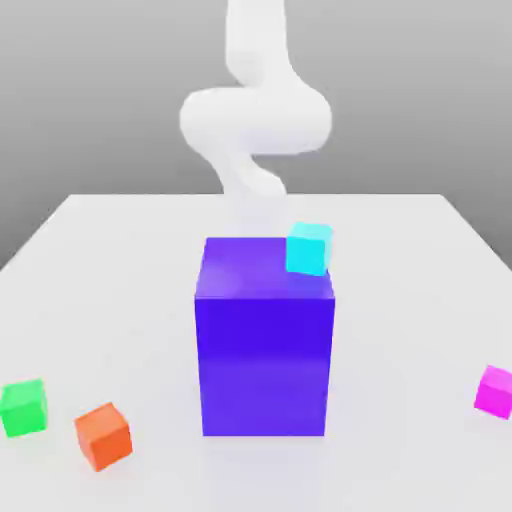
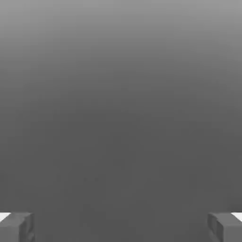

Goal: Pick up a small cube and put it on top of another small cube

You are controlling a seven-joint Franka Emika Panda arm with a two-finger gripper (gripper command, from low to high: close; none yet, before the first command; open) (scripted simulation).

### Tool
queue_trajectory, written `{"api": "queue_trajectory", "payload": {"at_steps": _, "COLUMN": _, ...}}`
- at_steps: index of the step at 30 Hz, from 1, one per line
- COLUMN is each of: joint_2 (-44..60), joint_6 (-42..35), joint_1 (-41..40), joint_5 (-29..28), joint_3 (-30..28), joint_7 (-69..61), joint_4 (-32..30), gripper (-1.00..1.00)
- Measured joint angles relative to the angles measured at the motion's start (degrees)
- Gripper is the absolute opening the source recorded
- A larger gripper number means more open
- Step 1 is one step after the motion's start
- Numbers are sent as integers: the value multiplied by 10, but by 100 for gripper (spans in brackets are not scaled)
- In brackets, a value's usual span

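Observation:
The small cube (image 1: pixel 495 390), glossy magenta-pink, rests on the white table (image 1: pixel 120 260) at the exterior view's far right, near the front. My white arm (image 1: pixel 255 120) bends down behind the big blue-violet block (image 1: pixel 265 350), far from that cube. In the hand view my gripper (image 2: pixel 121 228) is open: its two grey fingertips (image 2: pixel 16 227) stand wide apart with nothing between them, against a plain grey background.
The tall blue-violet block stands mid-table. A cyan cube (image 1: pixel 308 248) shows at its upper back right corner; whether it sits on the block or behind it I cannot tell. A green cube (image 1: pixel 23 407) and an orange cube (image 1: pixel 103 436) lie front left.

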Motion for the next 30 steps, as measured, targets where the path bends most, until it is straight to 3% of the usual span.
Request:
{"api": "queue_trajectory", "payload": {"at_steps": 9, "joint_2": 186, "joint_6": 73, "joint_1": 110, "joint_5": 67, "joint_3": 38, "joint_7": -73, "joint_4": -33, "gripper": 0}}
{"api": "queue_trajectory", "payload": {"at_steps": 16, "joint_2": 327, "joint_6": 133, "joint_1": 172, "joint_5": 72, "joint_3": 97, "joint_7": -95, "joint_4": -59, "gripper": 0}}
{"api": "queue_trajectory", "payload": {"at_steps": 23, "joint_2": 470, "joint_6": 195, "joint_1": 255, "joint_5": -11, "joint_3": 130, "joint_7": -55, "joint_4": -86, "gripper": 0}}
{"api": "queue_trajectory", "payload": {"at_steps": 30, "joint_2": 612, "joint_6": 276, "joint_1": 328, "joint_5": -126, "joint_3": 92, "joint_7": 17, "joint_4": -86, "gripper": 0}}
